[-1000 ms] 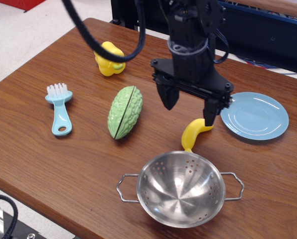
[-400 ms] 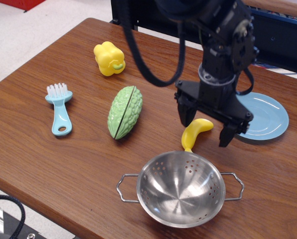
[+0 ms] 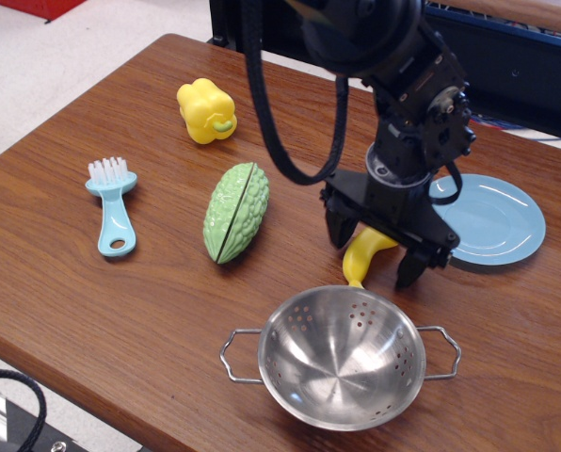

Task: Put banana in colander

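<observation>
Banana (image 3: 362, 256) lies on the table between the wide-open fingers of the end effector (image 3: 376, 250), ungripped

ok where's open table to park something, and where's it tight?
Bare wood: the near-left corner of the table, below the brush and left of the colander; also the strip between the brush and the green gourd. Crowded: the gripper, open, straddles the banana, hemmed by the colander and the blue plate.
</observation>
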Action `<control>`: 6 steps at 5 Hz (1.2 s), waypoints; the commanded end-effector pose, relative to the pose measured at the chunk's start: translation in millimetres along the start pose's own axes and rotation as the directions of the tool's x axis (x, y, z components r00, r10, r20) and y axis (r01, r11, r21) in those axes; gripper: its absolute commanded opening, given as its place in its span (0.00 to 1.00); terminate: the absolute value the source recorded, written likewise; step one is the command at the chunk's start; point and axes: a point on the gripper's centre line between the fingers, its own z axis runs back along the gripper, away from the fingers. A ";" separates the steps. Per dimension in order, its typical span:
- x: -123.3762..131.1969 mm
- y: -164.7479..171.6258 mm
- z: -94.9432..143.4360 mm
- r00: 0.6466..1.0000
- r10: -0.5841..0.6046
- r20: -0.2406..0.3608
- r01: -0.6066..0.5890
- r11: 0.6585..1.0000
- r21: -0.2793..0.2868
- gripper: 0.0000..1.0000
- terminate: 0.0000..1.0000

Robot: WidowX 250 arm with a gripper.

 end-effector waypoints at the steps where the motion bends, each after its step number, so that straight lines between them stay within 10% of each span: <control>1: -15.1 3.6 -0.8 1.000 0.026 0.010 -0.026 0.999 0.018 0.00 0.00; 4: -5.1 8.6 56.8 0.983 0.178 0.054 -0.175 0.983 -0.054 0.00 0.00; 6: -41.2 -5.1 84.5 0.993 0.111 0.029 -0.107 0.988 -0.109 0.00 0.00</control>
